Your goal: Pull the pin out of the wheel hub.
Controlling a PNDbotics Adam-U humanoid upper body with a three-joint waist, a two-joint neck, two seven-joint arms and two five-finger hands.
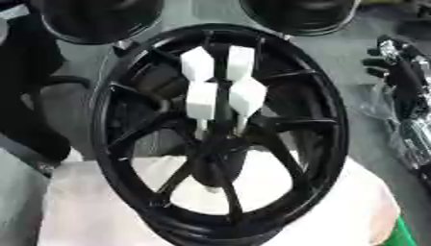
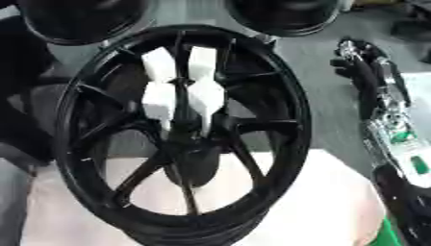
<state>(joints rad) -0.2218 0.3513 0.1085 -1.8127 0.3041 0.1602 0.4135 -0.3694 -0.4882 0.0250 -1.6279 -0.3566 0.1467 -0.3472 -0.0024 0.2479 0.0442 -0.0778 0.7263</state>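
Wheel hub [image 1: 221, 139] filling the middle of the frame, pin apparently not yet pulled, robot hand off to the right.

Seen from my remote station, the black spoked wheel lies over a pale cloth [image 1: 336, 216] on the surface, with white blocky pieces [image 1: 221, 81] clustered in its upper middle. Thin white stems run down from them toward the hub centre. I take these for the pin, though I cannot be sure, and it looks seated, so the pull itself is left to do. My right robot hand [image 2: 363, 67], black and silver, sits at the upper right of the frame, well apart from the wheel and touching nothing of it. Its fingers are apart. My left robot hand does not show.
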